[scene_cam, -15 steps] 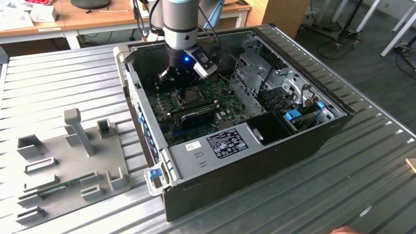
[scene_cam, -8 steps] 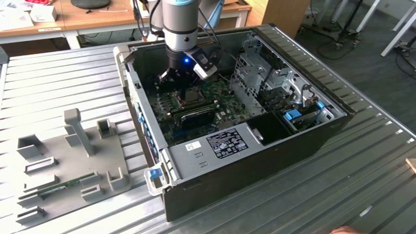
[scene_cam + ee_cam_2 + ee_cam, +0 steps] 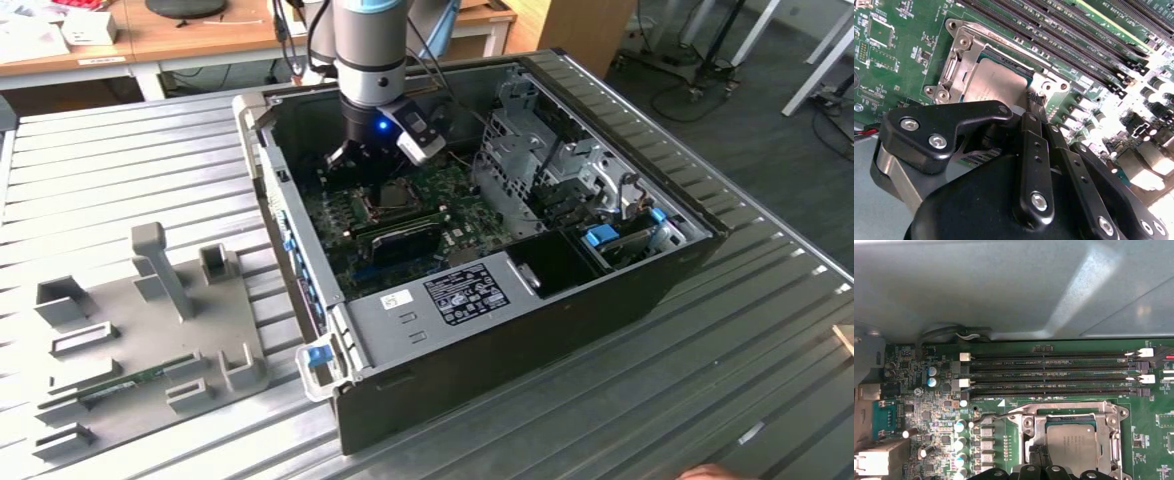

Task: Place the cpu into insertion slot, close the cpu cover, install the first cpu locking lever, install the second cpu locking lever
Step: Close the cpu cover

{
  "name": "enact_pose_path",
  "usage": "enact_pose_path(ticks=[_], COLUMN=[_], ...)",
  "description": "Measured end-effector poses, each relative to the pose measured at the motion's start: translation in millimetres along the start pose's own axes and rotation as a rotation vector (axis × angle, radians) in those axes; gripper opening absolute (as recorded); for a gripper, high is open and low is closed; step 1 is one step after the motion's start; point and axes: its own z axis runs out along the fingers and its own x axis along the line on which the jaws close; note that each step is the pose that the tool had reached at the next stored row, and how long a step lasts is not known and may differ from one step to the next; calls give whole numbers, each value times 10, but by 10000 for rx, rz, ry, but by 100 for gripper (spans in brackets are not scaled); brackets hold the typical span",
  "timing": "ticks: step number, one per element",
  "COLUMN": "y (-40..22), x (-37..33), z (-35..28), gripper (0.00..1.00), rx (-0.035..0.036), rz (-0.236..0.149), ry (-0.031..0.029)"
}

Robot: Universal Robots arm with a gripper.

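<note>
Nearest the lens in the second wrist view is my gripper (image 3: 1036,102): matte black linkage bars with bright screw heads, and a brushed steel band curving round one side. It stands fully shut. Its tip is down at the edge of the cpu cover (image 3: 961,60), apparently touching the frame there, and I see nothing carried in it.

That cover is a thin, shiny stamped-metal frame lying flat. Through its square window shows the cpu (image 3: 996,82), a dull silver-grey plate seated in the insertion slot (image 3: 1069,418), whose dark rim edges the chip. In the first wrist view a thin bent wire lever (image 3: 994,415) runs beside a corner of the frame; I cannot tell whether it is hooked. Long black memory slots (image 3: 1054,372) lie parallel just beside the socket on the green circuit board (image 3: 899,50).

At the exterior view's left, a grey moulded fixture plate (image 3: 147,330) with upright posts rests on the ribbed metal table (image 3: 107,150). At centre the open computer case (image 3: 641,290) lies on its side, and my arm (image 3: 367,50) reaches down into it from the upper middle of the frame. Towards the exterior view's right stands a perforated bare-metal drive cage (image 3: 547,150).
</note>
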Motion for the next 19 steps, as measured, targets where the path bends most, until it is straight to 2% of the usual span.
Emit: enact_pose_path(ticks=[4, 19], y=[-1, -2], x=[1, 3], z=[25, 51], gripper=[10, 10], rx=[4, 6], rz=[0, 1], ry=[3, 4])
